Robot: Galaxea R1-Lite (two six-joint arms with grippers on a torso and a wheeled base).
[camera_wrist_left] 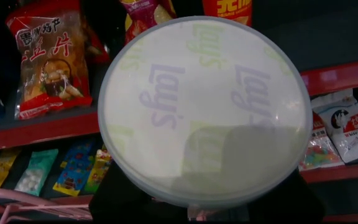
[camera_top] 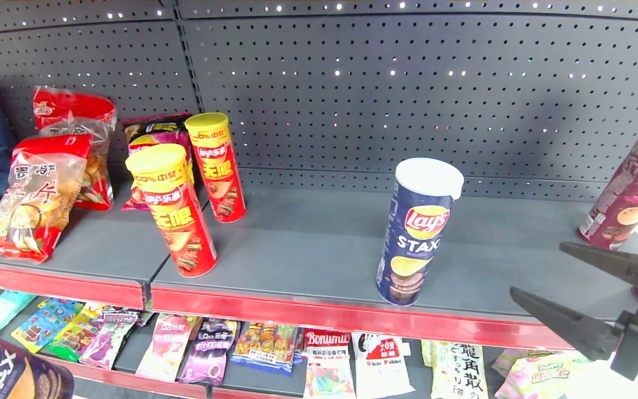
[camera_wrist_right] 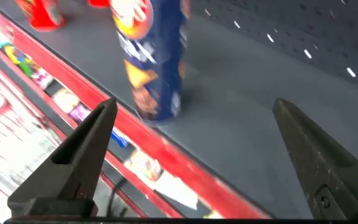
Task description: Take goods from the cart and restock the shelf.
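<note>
Here the right gripper (camera_top: 538, 269) hangs at the near right, just in front of the upper shelf (camera_top: 308, 249). Its fingers are spread wide and nothing is between them. A dark blue chip can (camera_top: 416, 233) with a white lid stands upright on this shelf, close to the red front edge (camera_top: 324, 316). It is to the left of the right gripper and apart from it.

The left gripper (camera_wrist_left: 207, 208) is low at the near left. Its fingers grip a second dark blue chip can (camera_wrist_left: 204, 109), whose pale lid faces the wrist camera and hides most of the fingers.

On the left part of the shelf a nearer red chip can (camera_top: 172, 210) and a farther red chip can (camera_top: 216, 166) stand upright, both with yellow lids. Further left are red snack bags (camera_top: 31, 199). A maroon chip can (camera_top: 626, 191) stands at the far right end. Below, flat candy packets (camera_top: 274, 346) lie in a row on the lower shelf (camera_top: 241, 379).
</note>
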